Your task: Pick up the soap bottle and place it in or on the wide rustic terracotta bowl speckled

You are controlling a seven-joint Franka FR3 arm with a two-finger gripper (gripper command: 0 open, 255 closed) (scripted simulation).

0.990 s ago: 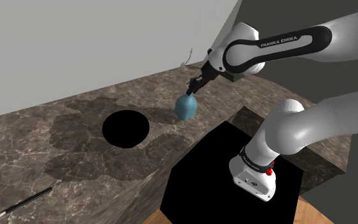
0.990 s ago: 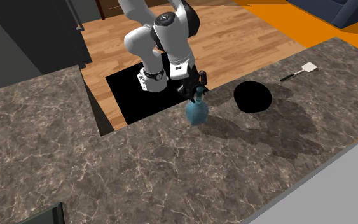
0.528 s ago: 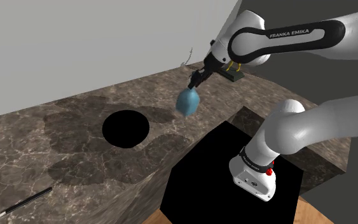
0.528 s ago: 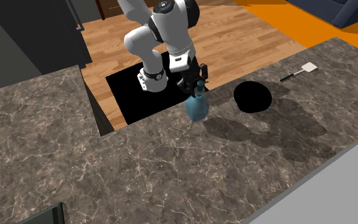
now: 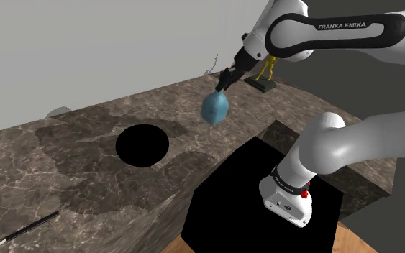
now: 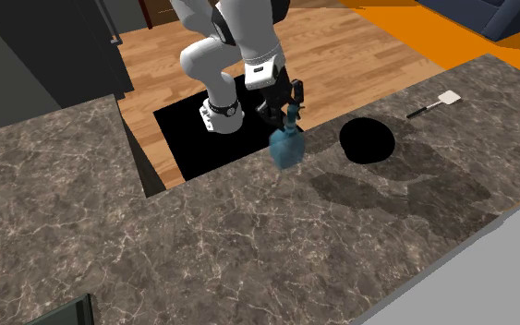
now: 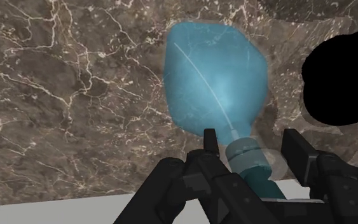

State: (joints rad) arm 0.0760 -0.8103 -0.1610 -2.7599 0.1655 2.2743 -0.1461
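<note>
1. Gripper (image 5: 226,77): the black fingers (image 7: 210,145) are pinched on the thin neck of the bottle (image 5: 214,106), just above its round body. In the wrist view the neck and cap sit between the two fingers.
2. Bottle: pale blue, with a wide rounded body. It hangs tilted from the gripper, neck up and body down, above the brown marbled counter (image 5: 85,180) and not touching it. Its shadow lies apart from it on the counter.
3. Bowl (image 5: 142,144): drawn as a flat, pure black round shape on the counter. In the shoulder view it lies to the left of the bottle and lower; in the second exterior view it lies to the bottle's right. The bottle is not over it, and the two are apart.
4. Arm (image 5: 337,32): white, reaching from the black stand (image 5: 244,201) up and over the counter edge.
5. Spatula (image 6: 438,102): lies flat on the counter beyond the bowl, well apart from the bottle.
6. Figurine (image 5: 266,72): small, yellow, on a dark base, standing on the counter behind the gripper in the shoulder view.
</note>
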